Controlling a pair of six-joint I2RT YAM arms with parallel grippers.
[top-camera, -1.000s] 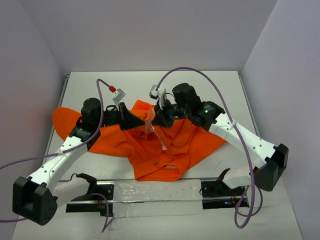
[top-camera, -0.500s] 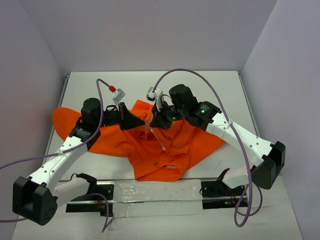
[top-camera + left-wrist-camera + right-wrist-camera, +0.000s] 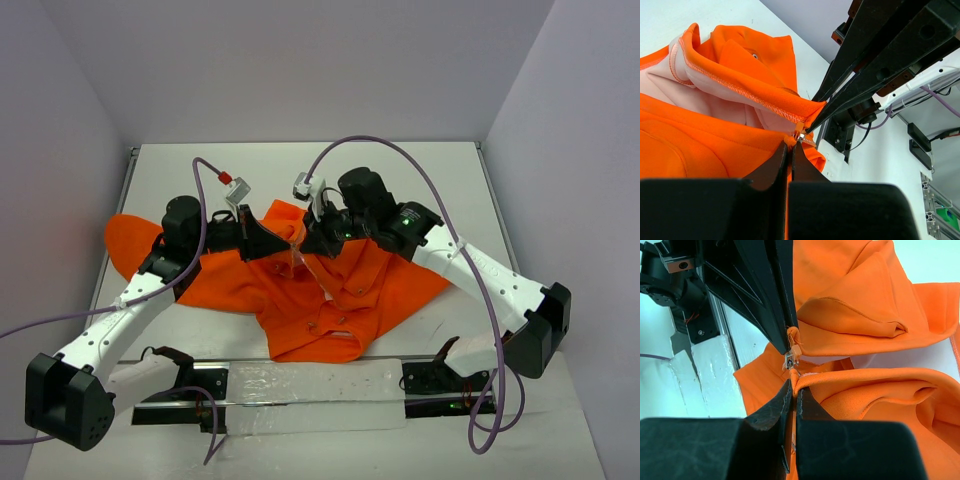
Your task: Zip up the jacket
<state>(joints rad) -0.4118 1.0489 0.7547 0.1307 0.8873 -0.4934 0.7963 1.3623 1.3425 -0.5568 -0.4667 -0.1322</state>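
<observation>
The bright orange jacket (image 3: 330, 300) lies spread on the white table, its pale lining showing at the collar (image 3: 705, 95). Both grippers meet over its upper front. My left gripper (image 3: 287, 242) is shut on the orange fabric edge right beside the small silver zipper slider (image 3: 800, 135). My right gripper (image 3: 307, 243) is shut on the fabric edge on the other side of the slider (image 3: 790, 361). The two sets of tips almost touch, with the slider between them. The right fingers (image 3: 865, 65) cross the left wrist view. The left fingers (image 3: 765, 290) cross the right wrist view.
A metal rail with a clear plastic sheet (image 3: 310, 392) runs along the near table edge between the arm bases. Purple cables (image 3: 470, 280) loop over both arms. White walls close in the table (image 3: 400, 170) at the back and sides.
</observation>
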